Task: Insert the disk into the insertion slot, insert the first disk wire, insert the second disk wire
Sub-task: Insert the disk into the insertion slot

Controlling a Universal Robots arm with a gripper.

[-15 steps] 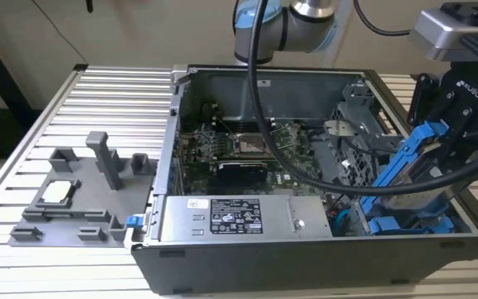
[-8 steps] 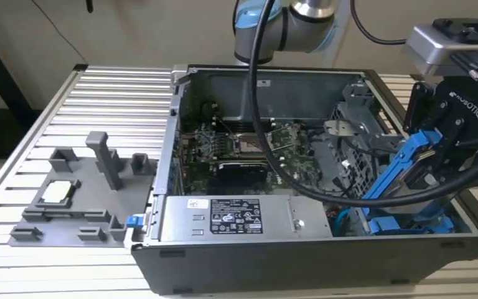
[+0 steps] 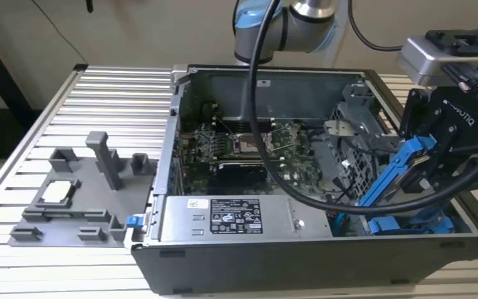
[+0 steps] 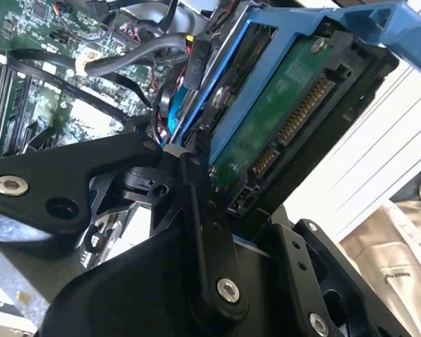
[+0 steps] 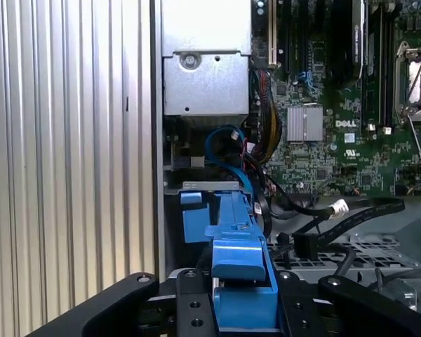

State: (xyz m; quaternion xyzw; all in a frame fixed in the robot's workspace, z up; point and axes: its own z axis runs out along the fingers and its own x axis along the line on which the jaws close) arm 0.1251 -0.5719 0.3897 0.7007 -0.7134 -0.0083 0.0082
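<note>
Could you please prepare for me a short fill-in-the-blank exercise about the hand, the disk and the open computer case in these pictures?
1. The disk is clipped in a carrier frame of ____ colour.
2. The hand is ____ on the disk.
3. In the exterior view, the disk hangs over the computer case at that view's ____ side.
Missing words: blue; shut; right.
</note>
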